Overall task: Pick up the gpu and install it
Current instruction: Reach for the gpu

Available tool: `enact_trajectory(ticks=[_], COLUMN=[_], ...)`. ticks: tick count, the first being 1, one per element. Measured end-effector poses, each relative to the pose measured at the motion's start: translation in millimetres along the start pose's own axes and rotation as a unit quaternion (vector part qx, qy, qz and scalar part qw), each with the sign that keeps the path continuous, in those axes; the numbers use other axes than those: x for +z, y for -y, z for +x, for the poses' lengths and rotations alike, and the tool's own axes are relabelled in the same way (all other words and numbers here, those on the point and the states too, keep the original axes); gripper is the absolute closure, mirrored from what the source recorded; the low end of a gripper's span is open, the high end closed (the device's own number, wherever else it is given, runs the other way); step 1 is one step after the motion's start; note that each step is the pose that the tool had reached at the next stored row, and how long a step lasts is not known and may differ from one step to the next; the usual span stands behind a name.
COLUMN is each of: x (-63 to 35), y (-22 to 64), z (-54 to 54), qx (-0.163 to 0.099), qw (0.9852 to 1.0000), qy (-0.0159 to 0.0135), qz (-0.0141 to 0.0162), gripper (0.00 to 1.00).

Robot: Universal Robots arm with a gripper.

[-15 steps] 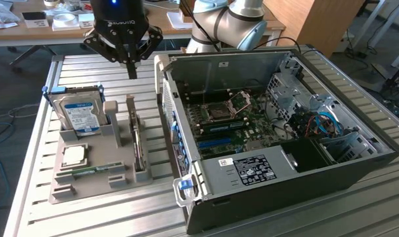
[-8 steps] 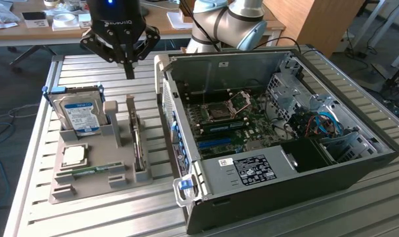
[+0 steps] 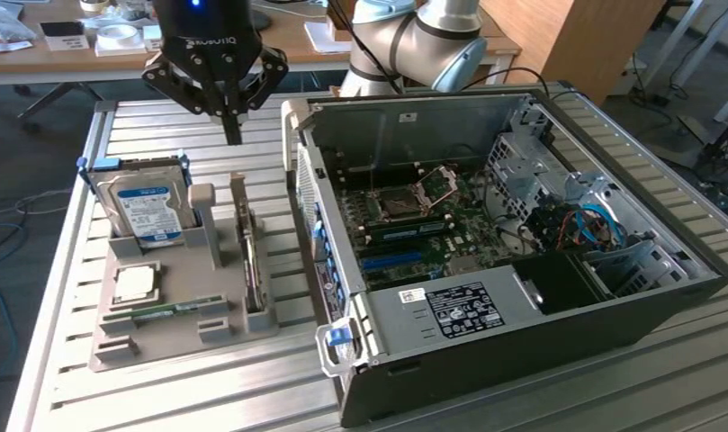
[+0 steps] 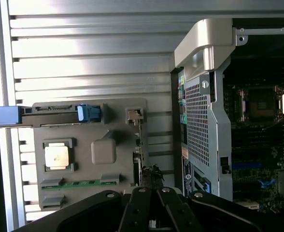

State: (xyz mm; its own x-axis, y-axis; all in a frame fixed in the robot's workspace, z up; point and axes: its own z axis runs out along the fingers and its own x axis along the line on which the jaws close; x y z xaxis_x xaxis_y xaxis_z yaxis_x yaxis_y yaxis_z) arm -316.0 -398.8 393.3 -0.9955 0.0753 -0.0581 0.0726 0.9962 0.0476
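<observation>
The gpu stands on edge in a slot of the grey parts holder on the exterior view's left; only its thin green edge and metal bracket show. My gripper hangs shut and empty above the far end of the holder, clear of the card. In the wrist view the shut gripper sits over one end of the gpu, which runs along the edge of the holder. The open computer case lies to the exterior view's right, its motherboard exposed.
The holder also carries a silver hard drive upright, a processor chip and a green memory stick. The case wall rises close beside the holder. All rest on a slatted metal table. A desk with clutter stands behind.
</observation>
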Motion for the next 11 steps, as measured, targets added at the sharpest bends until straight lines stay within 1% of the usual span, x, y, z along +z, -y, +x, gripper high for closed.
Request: enact_trajectory(ticks=[11], x=[0.0], y=[0.5], z=[2.7], qx=[0.0], qw=[1.0], qy=[0.0], qz=[0.0], gripper=[0.89])
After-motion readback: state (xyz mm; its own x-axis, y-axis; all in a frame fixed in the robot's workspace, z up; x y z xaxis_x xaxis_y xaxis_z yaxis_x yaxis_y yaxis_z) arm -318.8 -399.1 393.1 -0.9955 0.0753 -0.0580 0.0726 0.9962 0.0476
